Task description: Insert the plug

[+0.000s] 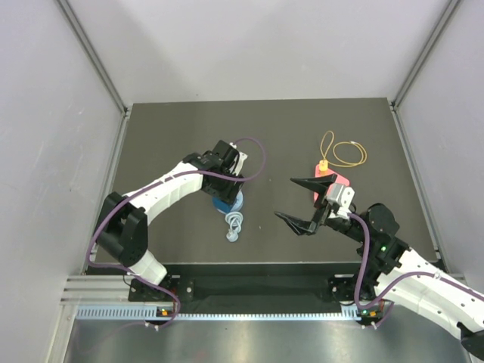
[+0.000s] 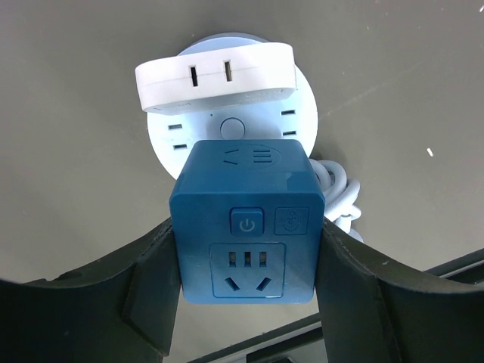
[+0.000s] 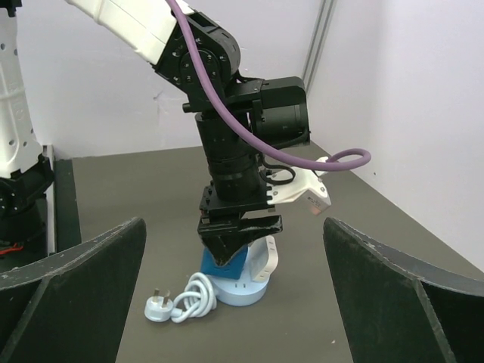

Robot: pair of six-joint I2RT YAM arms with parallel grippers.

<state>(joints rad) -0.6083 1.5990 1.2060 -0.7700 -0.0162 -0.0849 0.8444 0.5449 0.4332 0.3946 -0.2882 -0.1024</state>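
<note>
A blue cube plug adapter point(image 2: 246, 223) sits on a round pale-blue power strip point(image 2: 234, 125), beside a white adapter point(image 2: 215, 74) plugged into it. My left gripper point(image 2: 246, 287) is shut on the blue cube from above, fingers point(image 2: 144, 295) pressed on its two sides. In the top view the left gripper point(image 1: 224, 192) covers the strip point(image 1: 236, 204). In the right wrist view the blue cube point(image 3: 225, 266) rests on the strip point(image 3: 242, 291) under the left arm. My right gripper point(image 1: 302, 203) is open and empty, right of the strip.
The strip's coiled white cord and three-pin plug point(image 3: 157, 314) lie in front of it point(image 1: 234, 225). A pink object point(image 1: 333, 181) with a yellow piece and an orange wire loop point(image 1: 344, 153) lies at the right middle. Grey walls enclose the dark table.
</note>
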